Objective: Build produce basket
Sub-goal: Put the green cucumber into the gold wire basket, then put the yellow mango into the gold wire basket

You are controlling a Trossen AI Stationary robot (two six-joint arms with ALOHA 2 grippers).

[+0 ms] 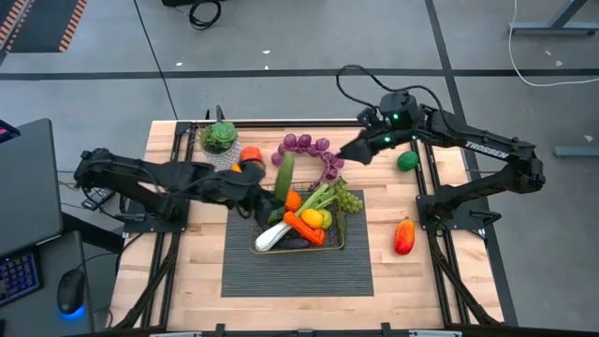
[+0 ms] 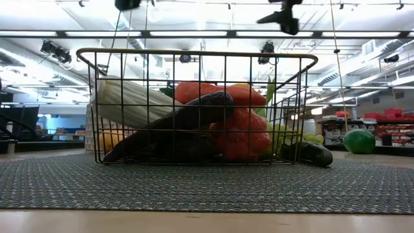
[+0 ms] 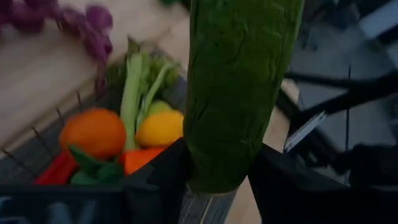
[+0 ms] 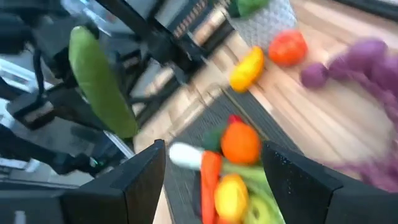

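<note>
Wire basket (image 1: 335, 245), thin brass-coloured open mesh, shallow rectangle, is sitting on the dark ribbed mat (image 1: 298, 271) mid-table. It is holding a pile of toy produce: white-green leek (image 1: 272, 235) lying diagonal with its white end toward 7 o'clock, orange carrot (image 1: 303, 227), round orange (image 1: 293, 199), yellow fruit (image 1: 312, 218), green grapes (image 1: 348, 200) spilling over the rim at 2 o'clock. In the low view a dark eggplant (image 2: 187, 118) is leaning across the front mesh, with bumpy red-orange pieces behind it.

Left gripper (image 1: 268, 205) is reaching in from 9 o'clock and is hovering at the basket's 10 o'clock corner, fingers (image 3: 158, 180) pinching the lower end of a long, rough-skinned green cucumber (image 1: 284, 176); the cucumber is standing roughly upright, clear of the pile.

Right gripper (image 1: 348, 153) is hanging above the board at the basket's 1 o'clock, just beside the curved bunch of purple grapes (image 1: 313, 146); its fingers (image 4: 147, 177) are spread apart, holding nothing.

Loose on the pale wood: smooth green round fruit (image 1: 406, 160) at 2 o'clock, red-orange pepper (image 1: 403, 236) at 3 o'clock, a small orange-red piece (image 1: 250, 155) at 11 o'clock next to the potted succulent (image 1: 221, 139).
</note>
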